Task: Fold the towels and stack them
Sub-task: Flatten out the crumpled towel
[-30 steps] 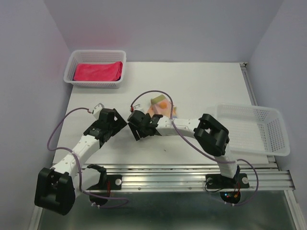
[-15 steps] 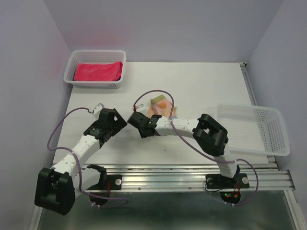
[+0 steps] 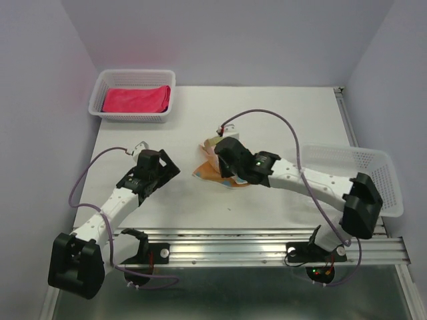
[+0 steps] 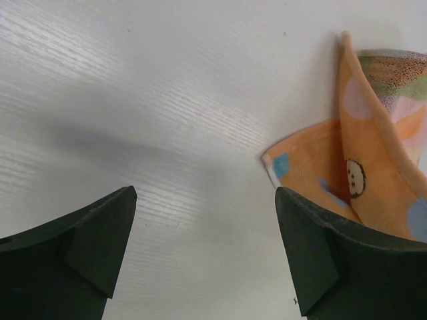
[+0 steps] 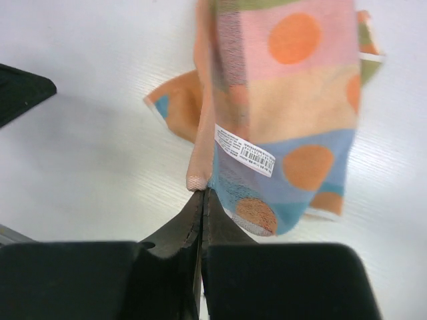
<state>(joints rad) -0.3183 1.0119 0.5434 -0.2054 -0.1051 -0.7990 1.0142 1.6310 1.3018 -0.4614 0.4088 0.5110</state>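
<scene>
Folding step: right hand (image 5: 202, 195) clamps edge of soft orange-pink-blue spotted towel (image 5: 287, 113) just ahead; left hand (image 4: 203, 200) wide open, empty. Next, we reckon, carry edge across.

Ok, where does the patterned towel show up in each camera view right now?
Top external: patterned towel at mid-table, partly under the right claw.
Left wrist: at the right edge, beyond the open left claw.
Right wrist: upper centre, with its edge pinched in the shut right claw.
Shared landmark: the towel's orange corner with a blue patch, lying on the white table.
</scene>
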